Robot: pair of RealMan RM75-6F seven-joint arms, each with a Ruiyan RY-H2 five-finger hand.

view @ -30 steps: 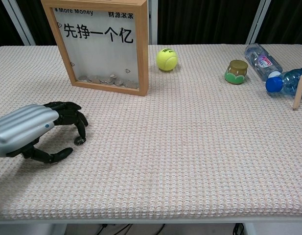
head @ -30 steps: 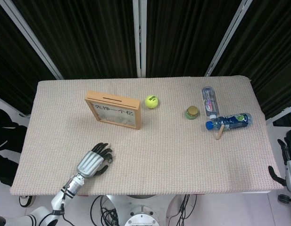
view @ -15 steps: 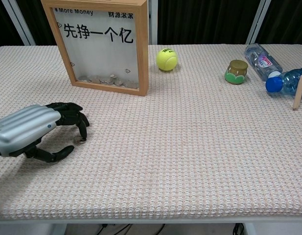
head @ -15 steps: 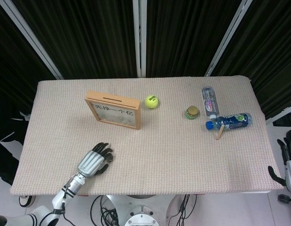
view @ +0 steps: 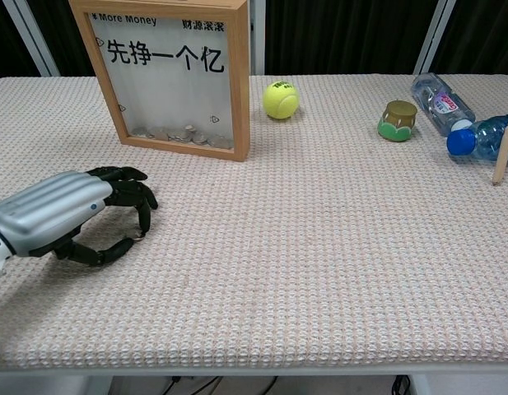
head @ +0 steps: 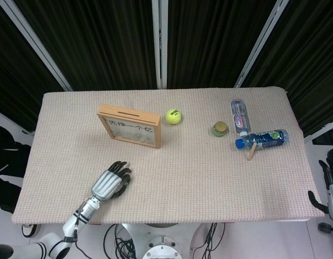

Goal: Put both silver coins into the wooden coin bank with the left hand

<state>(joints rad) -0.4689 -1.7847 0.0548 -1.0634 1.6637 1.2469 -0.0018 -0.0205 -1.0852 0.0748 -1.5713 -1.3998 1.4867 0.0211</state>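
Coin visible at tips of left hand (view: 68, 210)'s curled thumb and finger; hold unclear; right hand (head: 332, 186) cropped.

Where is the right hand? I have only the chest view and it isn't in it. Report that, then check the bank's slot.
Observer: The head view shows the right hand off the right edge of the table, beside its near corner, holding nothing.
Operator: Now the slot. My frame cuts off the bank's top.
Observer: The wooden coin bank has a dark slot running along its top face, with nothing over it.
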